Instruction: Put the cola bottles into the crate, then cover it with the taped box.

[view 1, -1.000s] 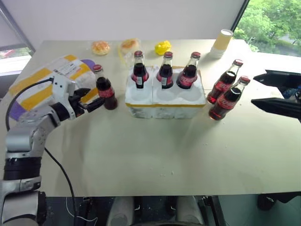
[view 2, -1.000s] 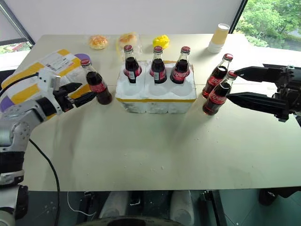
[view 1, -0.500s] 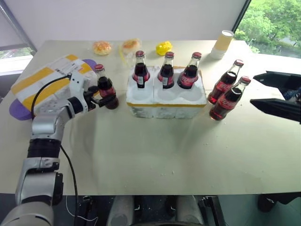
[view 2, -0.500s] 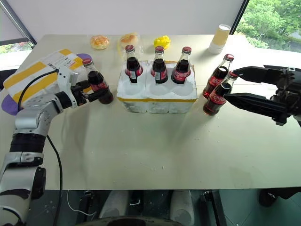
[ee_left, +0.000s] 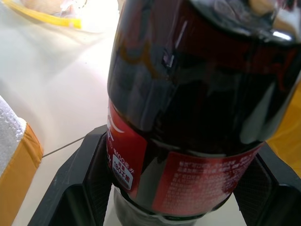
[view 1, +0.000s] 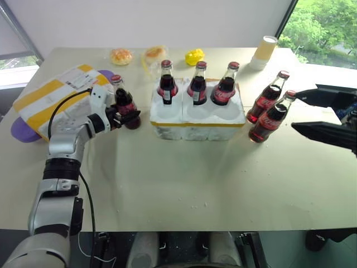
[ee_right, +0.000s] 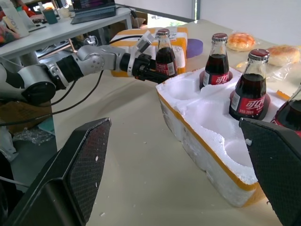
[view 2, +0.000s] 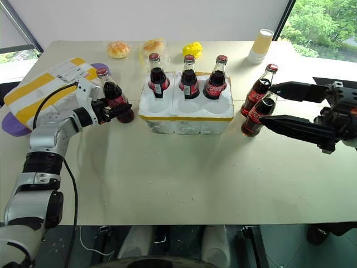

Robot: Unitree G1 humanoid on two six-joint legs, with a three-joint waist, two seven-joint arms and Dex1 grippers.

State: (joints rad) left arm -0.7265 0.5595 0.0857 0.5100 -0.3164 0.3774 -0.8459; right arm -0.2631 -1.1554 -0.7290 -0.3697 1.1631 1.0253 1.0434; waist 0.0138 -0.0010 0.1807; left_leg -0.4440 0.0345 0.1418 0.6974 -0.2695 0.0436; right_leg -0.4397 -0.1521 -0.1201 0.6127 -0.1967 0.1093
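Note:
The white foam crate (view 1: pixel 195 121) with a yellow tape band stands mid-table. Three cola bottles (view 1: pixel 196 85) fill its back wells, and the front wells are empty. A fourth cola bottle (view 1: pixel 124 104) stands upright on the table left of the crate, with my left gripper (view 1: pixel 127 114) shut on its lower body (ee_left: pixel 188 141). Two more bottles (view 1: pixel 268 110) stand to the right of the crate. Just right of them my right gripper (view 1: pixel 297 110) is open and holds nothing. The taped box (view 1: pixel 50 100) with its shipping label lies at the far left.
Two wrapped buns (view 1: pixel 120 56), a yellow object (view 1: pixel 193 56) and a stack of paper cups (view 1: pixel 263 51) line the table's far edge. A purple plate (view 1: pixel 19 131) lies under the taped box. The front half of the table (view 1: pixel 184 190) is bare.
My left gripper has moved right and forward to the bottle beside the crate, and its fingers have closed on the bottle. The right gripper has moved slightly left.

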